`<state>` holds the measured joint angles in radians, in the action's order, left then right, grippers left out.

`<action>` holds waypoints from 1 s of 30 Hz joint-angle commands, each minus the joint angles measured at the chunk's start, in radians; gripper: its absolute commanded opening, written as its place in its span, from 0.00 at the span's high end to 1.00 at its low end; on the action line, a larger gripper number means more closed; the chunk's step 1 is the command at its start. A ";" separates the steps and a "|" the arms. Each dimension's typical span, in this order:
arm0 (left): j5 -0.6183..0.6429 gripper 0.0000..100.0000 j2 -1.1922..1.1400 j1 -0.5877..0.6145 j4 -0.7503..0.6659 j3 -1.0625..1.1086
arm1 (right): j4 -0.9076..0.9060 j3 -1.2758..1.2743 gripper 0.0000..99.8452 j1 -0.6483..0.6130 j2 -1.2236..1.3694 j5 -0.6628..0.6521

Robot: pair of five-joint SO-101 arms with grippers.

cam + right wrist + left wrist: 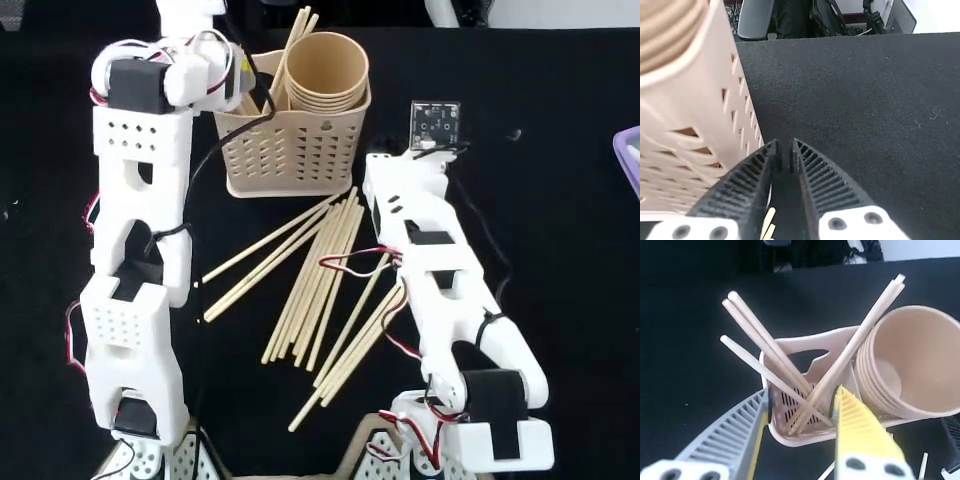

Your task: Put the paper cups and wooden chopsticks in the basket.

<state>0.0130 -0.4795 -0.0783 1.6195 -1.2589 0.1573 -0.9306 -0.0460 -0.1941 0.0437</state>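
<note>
The black table [560, 300] takes up most of the high view. The left arm [135, 250] stands along the left side of that picture, and the right arm [440, 270] lies along the right side. The basket [300, 160] sits at the top middle. The paper cups [325, 70] are stacked one inside the other in its right part, so the cups look done. A big bunch of loose chopsticks [320, 280] lies on the table in the middle of the picture, below the basket and between the two arms. A few standing chopsticks [770, 347] lean in the basket's left part.

The left gripper [802, 392] hangs over that left part with its jaws partly open, holding nothing. The right gripper [785, 147] is low by the basket's side wall, its jaws almost together with nothing between them.

The job now looks like picking up more loose sticks. To do it well, a gripper should come down open over the middle of one or two sticks, squeeze across them, lift them flat, then tip them in beside the cups without bumping the basket.

The bunch lies lower in the high view than the left gripper, well apart from it. It lies near the right gripper.
</note>
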 commanded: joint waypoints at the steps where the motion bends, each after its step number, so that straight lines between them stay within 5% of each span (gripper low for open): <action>1: -0.008 0.79 0.032 -0.004 -0.038 -0.056 | 0.018 0.005 0.94 -0.012 -0.047 0.009; 6: -0.003 0.79 0.049 0.030 -0.054 -0.076 | 0.018 0.005 0.94 -0.012 -0.047 0.009; 15: -0.046 0.79 0.147 0.087 0.147 -0.271 | 0.015 0.004 0.94 -0.008 -0.054 0.009; 22: -0.048 0.79 0.408 0.120 0.146 0.222 | -0.071 0.013 0.94 0.046 -0.108 0.008; 30: -0.107 0.79 0.901 0.099 0.089 0.977 | -0.396 0.012 0.94 0.046 -0.458 0.000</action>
<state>-0.0453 0.2432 0.0322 1.7545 -0.5961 -0.1312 -0.9321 -0.0199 -0.4948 0.0437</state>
